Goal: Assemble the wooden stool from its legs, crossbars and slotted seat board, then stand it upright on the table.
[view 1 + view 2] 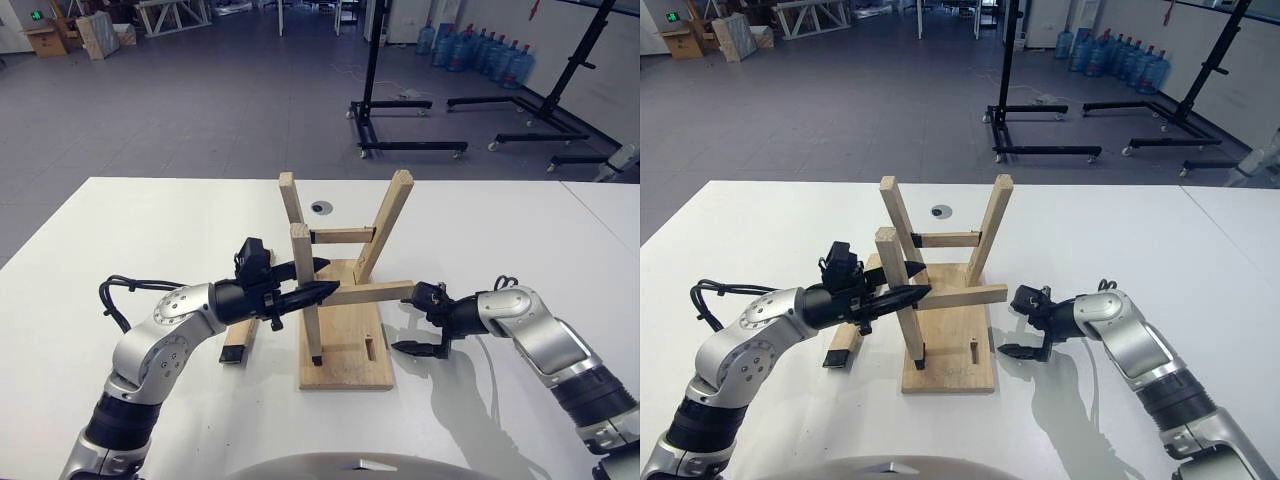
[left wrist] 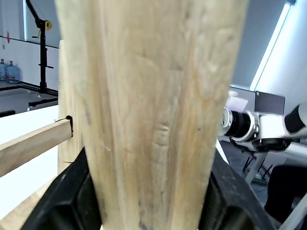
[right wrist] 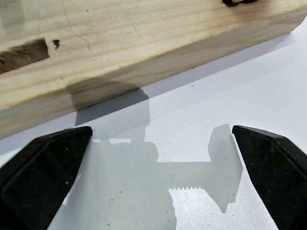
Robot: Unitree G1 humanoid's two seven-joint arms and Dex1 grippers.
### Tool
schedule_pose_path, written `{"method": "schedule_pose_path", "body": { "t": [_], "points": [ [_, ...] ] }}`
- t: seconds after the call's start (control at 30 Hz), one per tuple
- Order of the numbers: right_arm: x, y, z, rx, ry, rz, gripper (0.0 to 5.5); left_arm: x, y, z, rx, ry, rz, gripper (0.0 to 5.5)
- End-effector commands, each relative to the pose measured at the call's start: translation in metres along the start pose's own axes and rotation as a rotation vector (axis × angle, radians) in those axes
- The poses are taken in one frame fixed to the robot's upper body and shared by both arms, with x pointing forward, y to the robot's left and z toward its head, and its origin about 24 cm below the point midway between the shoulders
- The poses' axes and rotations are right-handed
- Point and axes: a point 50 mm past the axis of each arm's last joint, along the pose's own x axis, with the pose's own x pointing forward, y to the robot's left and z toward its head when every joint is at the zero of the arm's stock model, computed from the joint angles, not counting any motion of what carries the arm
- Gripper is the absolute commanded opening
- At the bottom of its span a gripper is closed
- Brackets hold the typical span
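The half-built stool stood upside down on the white table (image 1: 120, 230), its legs rising from the board (image 1: 345, 372), which lay flat. My left end effector (image 1: 325, 276) pinched the near leg (image 1: 311, 325) about midway up, fingers pressed on two opposite flat faces. My right end effector (image 1: 420, 320) hung spread wide just above the table, beside the board's right edge and touching nothing. One crossbar (image 1: 340, 236) joined the two far legs. A second crossbar (image 1: 372, 293) ran from the near leg toward my right side, its free end unsupported. A loose piece (image 1: 240, 340), possibly the fourth leg though my arm half hid it, lay on the table just left of the board.

The wood looked like bare pine, which I judged light, stiff and fairly smooth. The joints seemed to be plain push fits, so I expected the frame to rack or a leg to lift out if pulled sideways. The square faces gave the best hold, taken low near the slots. For turning the stool upright, I judged the board's edges safer than any single leg.
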Motion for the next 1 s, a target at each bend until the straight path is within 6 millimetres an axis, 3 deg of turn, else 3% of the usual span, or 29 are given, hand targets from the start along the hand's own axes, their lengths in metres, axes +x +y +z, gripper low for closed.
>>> {"method": "schedule_pose_path", "body": {
  "t": [0.03, 0.33, 0.6, 1.0],
  "points": [
    [0.004, 0.007, 0.001, -0.007, -0.003, 0.017, 5.4, -0.007, -0.001, -0.011, 0.051, 0.133, 0.015, 2.1],
    [0.009, 0.013, 0.002, -0.009, -0.009, 0.04, 5.4, -0.014, 0.0, -0.021, 0.15, 0.242, 0.026, 2.08],
    [0.013, 0.019, 0.001, 0.006, -0.014, 0.049, 5.4, -0.023, 0.001, -0.049, 0.25, 0.455, -0.06, 2.07],
    [0.019, 0.022, 0.003, 0.013, -0.026, 0.057, 5.4, -0.028, 0.009, -0.048, 0.06, 0.456, -0.06, 2.07]
  ]
}}
